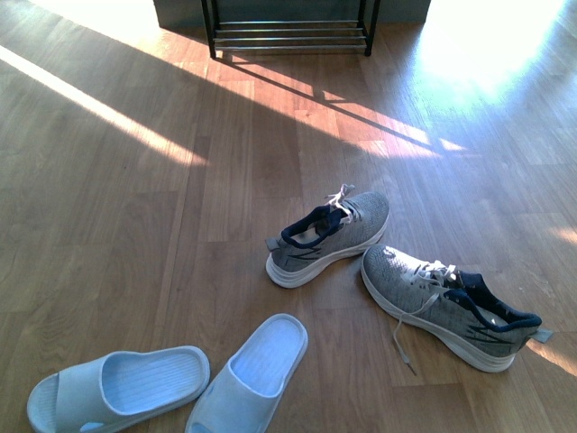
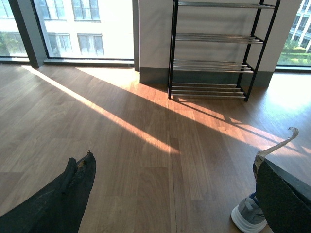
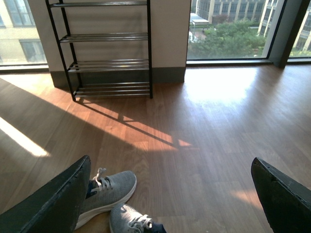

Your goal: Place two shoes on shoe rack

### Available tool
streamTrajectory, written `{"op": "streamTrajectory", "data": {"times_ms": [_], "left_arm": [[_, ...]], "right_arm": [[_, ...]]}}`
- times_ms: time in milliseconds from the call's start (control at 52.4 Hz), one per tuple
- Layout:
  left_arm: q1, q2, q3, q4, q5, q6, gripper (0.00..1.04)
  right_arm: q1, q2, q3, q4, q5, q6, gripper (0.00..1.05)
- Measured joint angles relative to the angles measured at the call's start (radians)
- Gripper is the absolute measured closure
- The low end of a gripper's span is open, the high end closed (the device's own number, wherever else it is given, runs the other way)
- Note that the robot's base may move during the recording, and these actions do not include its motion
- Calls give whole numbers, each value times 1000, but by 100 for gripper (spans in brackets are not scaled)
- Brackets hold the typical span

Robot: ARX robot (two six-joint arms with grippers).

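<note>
Two grey knit sneakers lie on the wooden floor, one [image 1: 329, 236] in the middle and the other [image 1: 451, 305] to its right with loose laces. Two pale blue slides [image 1: 117, 386] [image 1: 252, 374] lie at the near left. The black shoe rack [image 1: 290, 34] with silver bars stands far back against the wall, its tiers bare in both wrist views [image 2: 214, 53] [image 3: 104, 51]. Neither arm shows in the front view. My left gripper [image 2: 175, 191] is open over bare floor, a sneaker heel [image 2: 248, 217] beside one finger. My right gripper [image 3: 170, 189] is open, with both sneakers [image 3: 107, 191] [image 3: 133, 221] near one finger.
Wooden plank floor [image 1: 180, 225] stretches from the shoes to the rack, crossed by sunlit stripes. Large windows [image 2: 82, 24] [image 3: 233, 29] and a grey wall base flank the rack.
</note>
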Motion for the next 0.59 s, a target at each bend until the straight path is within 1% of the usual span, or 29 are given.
{"op": "streamTrajectory", "data": {"times_ms": [592], "left_arm": [[0, 0, 0, 0, 0, 0, 9]], "right_arm": [[0, 1, 0, 0, 0, 0, 9]]}}
